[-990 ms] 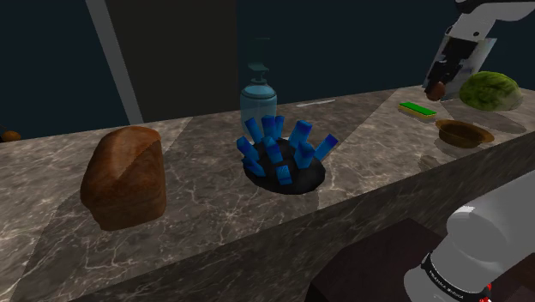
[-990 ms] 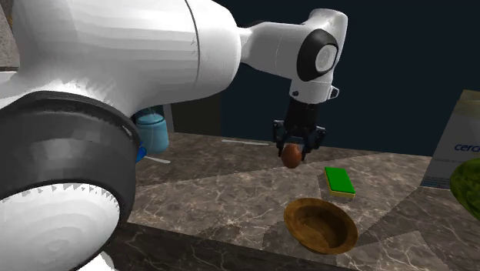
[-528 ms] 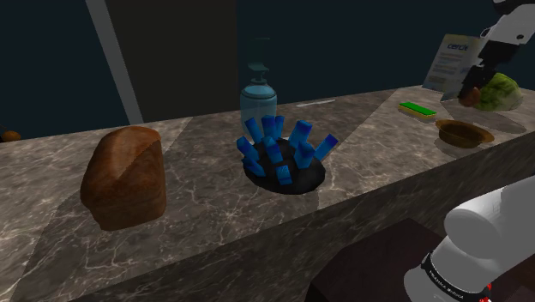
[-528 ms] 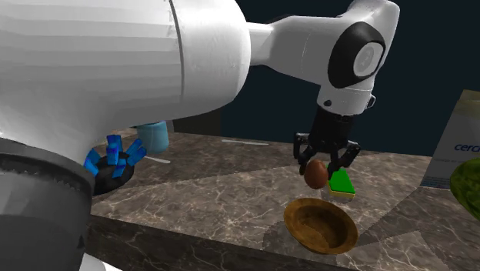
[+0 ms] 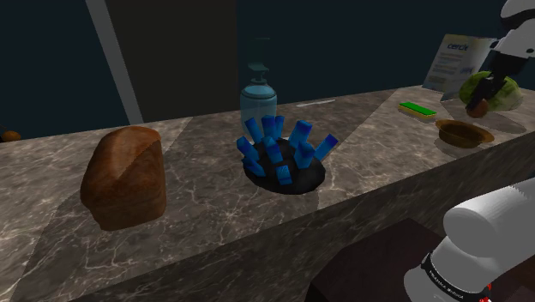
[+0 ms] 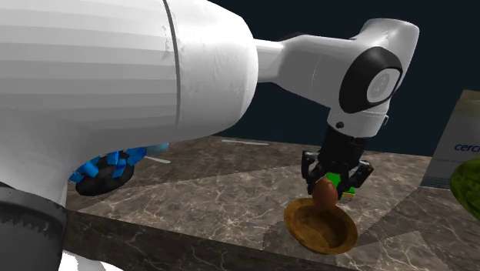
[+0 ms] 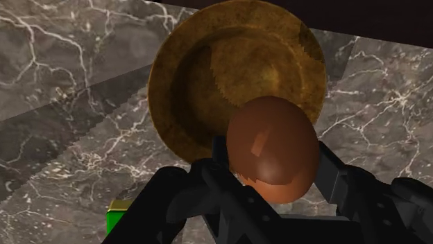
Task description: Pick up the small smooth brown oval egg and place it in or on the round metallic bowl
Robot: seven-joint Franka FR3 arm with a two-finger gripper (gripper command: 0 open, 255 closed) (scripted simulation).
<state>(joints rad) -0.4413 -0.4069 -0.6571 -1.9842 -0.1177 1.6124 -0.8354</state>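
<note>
We see the gripper (image 6: 329, 187) clasping the brown egg (image 7: 273, 149) just above the bowl (image 7: 166, 90), seemingly centred for a gentle drop.

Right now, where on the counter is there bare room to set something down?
The counter is bare between the brown loaf and the blue-pegged rack, and between that rack and the green sponge. The shoulder view's right end is crowded: sponge, bowl, melon and box sit close, with the gripper holding the egg over the bowl.
</note>
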